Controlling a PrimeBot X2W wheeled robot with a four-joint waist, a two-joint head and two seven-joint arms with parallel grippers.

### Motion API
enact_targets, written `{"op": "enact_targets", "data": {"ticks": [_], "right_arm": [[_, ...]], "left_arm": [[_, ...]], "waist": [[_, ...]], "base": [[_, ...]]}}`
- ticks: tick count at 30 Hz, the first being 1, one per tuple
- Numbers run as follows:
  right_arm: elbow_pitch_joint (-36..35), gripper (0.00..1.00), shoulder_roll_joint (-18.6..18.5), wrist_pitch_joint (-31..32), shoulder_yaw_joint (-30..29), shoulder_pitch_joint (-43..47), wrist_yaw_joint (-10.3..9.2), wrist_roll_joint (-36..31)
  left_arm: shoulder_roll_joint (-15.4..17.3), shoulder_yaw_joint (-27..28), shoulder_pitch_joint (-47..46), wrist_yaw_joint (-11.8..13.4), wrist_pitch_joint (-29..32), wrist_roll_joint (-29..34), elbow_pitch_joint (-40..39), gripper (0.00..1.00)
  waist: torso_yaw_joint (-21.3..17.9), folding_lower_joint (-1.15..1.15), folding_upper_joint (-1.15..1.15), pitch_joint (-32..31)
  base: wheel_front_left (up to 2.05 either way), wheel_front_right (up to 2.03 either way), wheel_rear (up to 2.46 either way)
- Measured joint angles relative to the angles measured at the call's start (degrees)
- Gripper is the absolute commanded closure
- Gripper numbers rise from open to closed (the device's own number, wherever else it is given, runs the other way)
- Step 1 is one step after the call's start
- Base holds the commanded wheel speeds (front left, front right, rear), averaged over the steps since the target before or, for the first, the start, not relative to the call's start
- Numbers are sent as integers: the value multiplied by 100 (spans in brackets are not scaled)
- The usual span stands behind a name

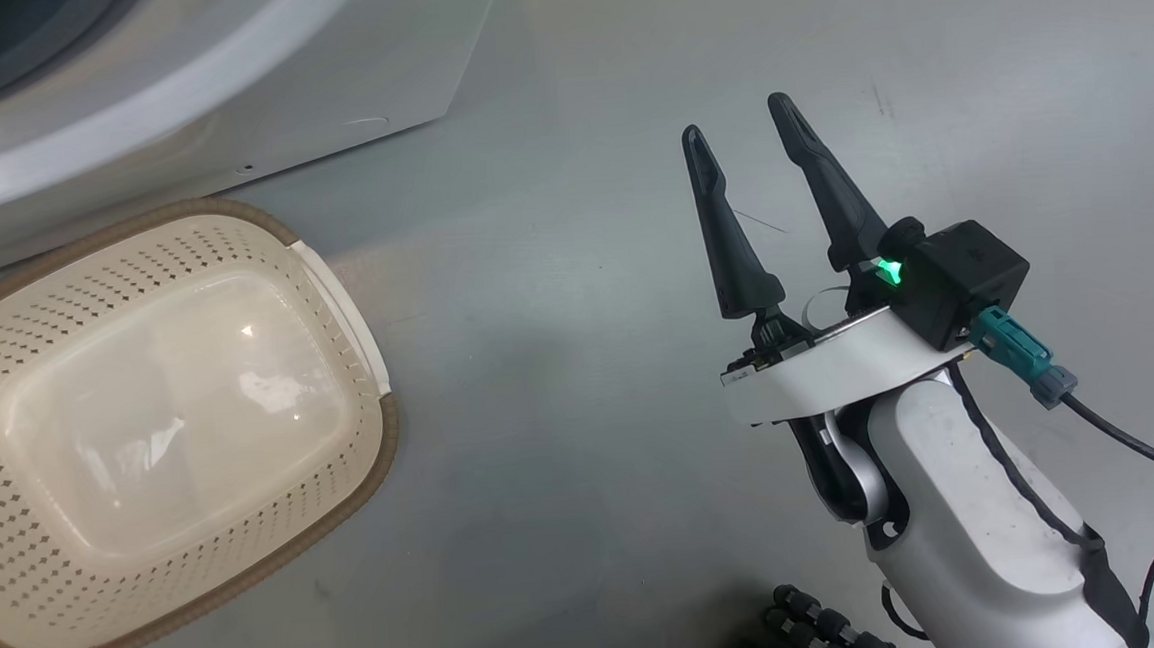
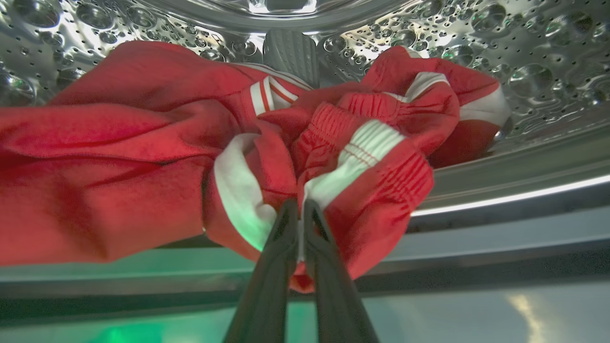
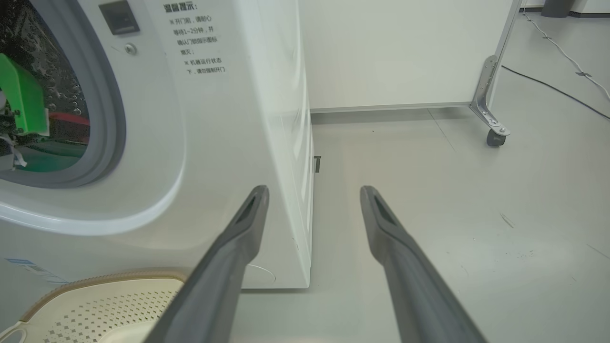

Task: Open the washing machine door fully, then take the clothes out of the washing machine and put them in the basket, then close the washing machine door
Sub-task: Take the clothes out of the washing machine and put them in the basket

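Observation:
Red clothes [image 2: 143, 143] with white stripe trim lie heaped inside the perforated steel drum [image 2: 524, 43] of the washing machine [image 3: 214, 143]. My left gripper [image 2: 300, 209] is shut on a fold of the red and white fabric near the drum's mouth. My right gripper [image 1: 740, 119] hangs open over the bare floor, right of the basket [image 1: 347, 328], nothing between its fingers [image 3: 248, 224]. The cream basket stands hollow on the floor in front of the machine's base [image 1: 224, 115]. The door is out of view.
A white wall panel on a castor [image 3: 495, 136] stands behind the machine, with a cable [image 3: 553, 88] trailing across the grey floor. Part of my left arm with a green part [image 3: 21, 102] shows in the drum opening in the right wrist view.

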Motion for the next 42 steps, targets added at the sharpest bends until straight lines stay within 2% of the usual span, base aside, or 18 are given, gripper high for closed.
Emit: {"op": "enact_targets", "data": {"ticks": [10, 26, 42], "right_arm": [[55, 0, 0, 0, -52, -54, -5, -13], [189, 0, -2, 0, -172, -52, -8, -167], [389, 0, -5, 0, -299, 116, -9, -421]], "left_arm": [[-104, -32, -88, -27, -274, 0, 60, 100], [-331, -121, -31, -202, -1497, 121, -127, 100], [-722, -158, 1028, -260, -2833, 154, -666, 100]], "waist": [[63, 0, 0, -76], [301, 0, 0, -342], [619, 0, 0, -838]], "base": [[0, 0, 0], [0, 0, 0], [0, 0, 0]]}}
